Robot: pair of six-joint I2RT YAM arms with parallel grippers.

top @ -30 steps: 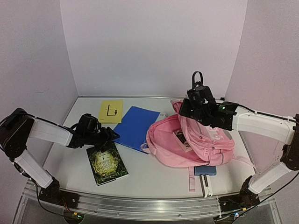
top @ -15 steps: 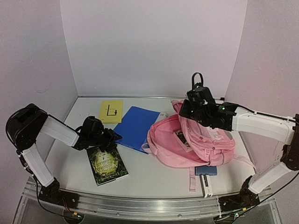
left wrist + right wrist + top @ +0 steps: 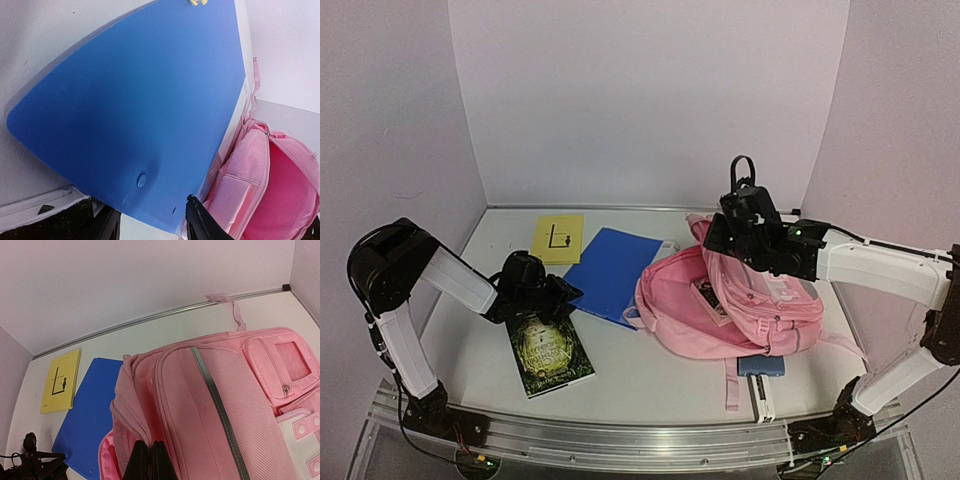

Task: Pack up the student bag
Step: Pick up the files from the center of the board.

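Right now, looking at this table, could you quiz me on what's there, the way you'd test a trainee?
1. True or false: the yellow booklet lies outside the pink backpack.
2. What does the right pincer pinch? A. blue folder B. pink backpack C. green book
3. Fill in: the backpack's lining is ____.
Key: 1 true; 2 B; 3 magenta.

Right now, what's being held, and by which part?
The right gripper pinches the student bag by its opening's edge; whether the left gripper holds anything cannot be told.
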